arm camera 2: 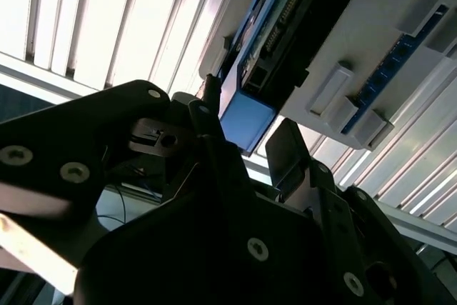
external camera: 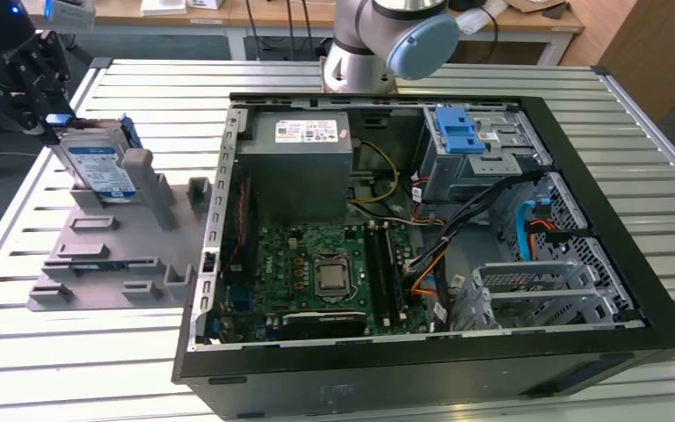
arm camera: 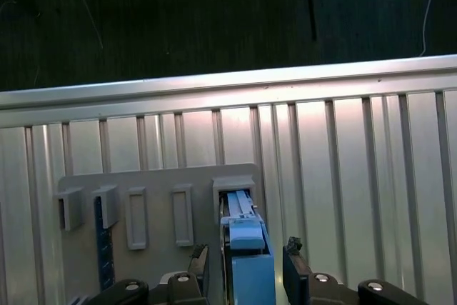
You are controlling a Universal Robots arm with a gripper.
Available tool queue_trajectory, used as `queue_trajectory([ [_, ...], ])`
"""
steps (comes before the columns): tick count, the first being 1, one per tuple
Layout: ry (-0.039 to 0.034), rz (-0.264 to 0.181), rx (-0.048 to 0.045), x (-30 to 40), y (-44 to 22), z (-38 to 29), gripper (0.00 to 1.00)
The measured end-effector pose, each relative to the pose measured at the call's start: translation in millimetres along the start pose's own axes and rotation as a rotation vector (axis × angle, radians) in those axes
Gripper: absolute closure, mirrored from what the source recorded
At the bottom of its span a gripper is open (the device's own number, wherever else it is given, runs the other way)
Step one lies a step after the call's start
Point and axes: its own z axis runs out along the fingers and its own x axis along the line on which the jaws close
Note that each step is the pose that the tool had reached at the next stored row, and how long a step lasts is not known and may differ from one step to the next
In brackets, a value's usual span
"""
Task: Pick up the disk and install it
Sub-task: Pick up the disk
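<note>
Two black fingers [arm camera: 293, 253] of the dark gripper [arm camera: 246, 256] stand apart, one on each side of the upper end of the disk [external camera: 94, 167], a flat silver metal hard drive with a white-and-blue label and blue plastic rails. In the first wrist view a thin gap shows between each finger and the blue rail, so nothing is clamped. The disk stands upright on its edge in a slot of a grey plastic holder with raised blocks [external camera: 103, 255].

That holder lies flat on a table of silver ribbed metal slats [external camera: 80, 352], near the edge on the exterior view's left. Just beside it, toward the exterior view's right, a large black computer case [external camera: 431, 365] lies on its side with its panel off. Inside it are a green circuit board [external camera: 314, 255], a grey metal box with a small white label [external camera: 302, 167] and a blue ridged plastic latch [external camera: 457, 132] on a drive cage.

The grey jointed arm [external camera: 367, 44] rises from the table's far edge. Beyond the table are a dark floor [arm camera: 214, 12] and pale wooden desks [external camera: 256, 13].
</note>
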Motion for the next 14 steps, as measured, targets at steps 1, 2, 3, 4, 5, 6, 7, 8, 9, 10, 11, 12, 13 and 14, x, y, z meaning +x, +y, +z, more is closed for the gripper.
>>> queue_trajectory([
  [1, -0.0001, 0.000, 0.0001, 0.0, 0.0, 1.0, 0.47],
  [2, 0.0001, 0.000, -0.0002, 0.0, 0.0, 1.1, 0.47],
  [3, 0.0001, 0.000, -0.0002, 0.0, 0.0, 1.1, 0.47],
  [4, 0.0001, 0.000, -0.0002, 0.0, 0.0, 1.1, 0.47],
  [5, 0.0002, 0.000, -0.0002, 0.0, 0.0, 1.1, 0.47],
  [6, 0.0001, 0.000, -0.0001, 0.0, 0.0, 1.3, 0.47],
  [7, -0.0001, 0.000, 0.0001, -0.1, 0.0, 1.7, 0.47],
  [8, 0.0000, 0.000, 0.0001, -0.2, 0.0, 2.2, 0.47],
  [9, 0.0000, 0.000, 0.0000, -0.5, 0.0, 2.9, 0.47],
  [10, 0.0000, 0.000, 0.0001, -0.7, 0.0, 3.8, 0.47],
  [11, 0.0000, 0.000, 0.0001, -1.0, 0.0, 4.7, 0.47],
  [12, 0.0001, 0.000, -0.0001, -1.2, 0.0, 5.7, 0.47],
  [13, 0.0000, 0.000, -0.0001, -1.3, 0.0, 7.1, 0.47],
  [14, 0.0000, 0.000, 0.0000, -1.3, 0.0, 8.7, 0.47],
])
